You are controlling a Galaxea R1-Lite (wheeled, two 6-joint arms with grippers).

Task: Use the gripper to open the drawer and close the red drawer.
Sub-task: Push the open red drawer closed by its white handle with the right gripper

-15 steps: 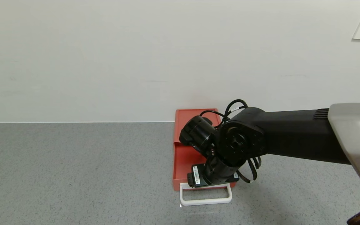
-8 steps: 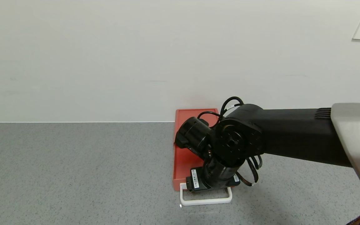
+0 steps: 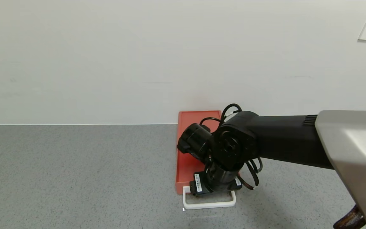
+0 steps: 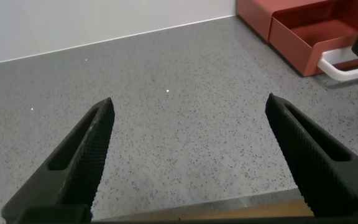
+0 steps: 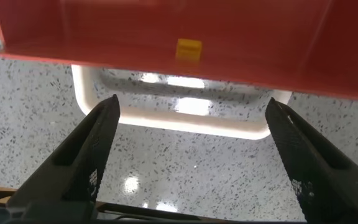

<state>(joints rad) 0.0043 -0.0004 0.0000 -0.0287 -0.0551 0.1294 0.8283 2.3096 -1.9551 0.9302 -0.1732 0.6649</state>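
Held high in front of bare grey counter [image 4: 166, 124], the idle left gripper [image 4: 188, 155] has its fingers spread wide, well apart from the drawer [image 3: 187, 159]. That drawer sits against the wall, its red tray slid out toward the robot. Over its white handle [image 3: 209, 203] hangs the right gripper [image 5: 191, 155], fingers apart, presumably placed to push the tray shut. Open counter surrounds the handle.

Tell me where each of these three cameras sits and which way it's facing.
Head view: on the head, looking down at the grey table; right gripper over the drawer.
Left wrist view: well above table height, between the open left gripper fingers.
Right wrist view: looking down between the open fingers at the white handle.
All three show the drawer.
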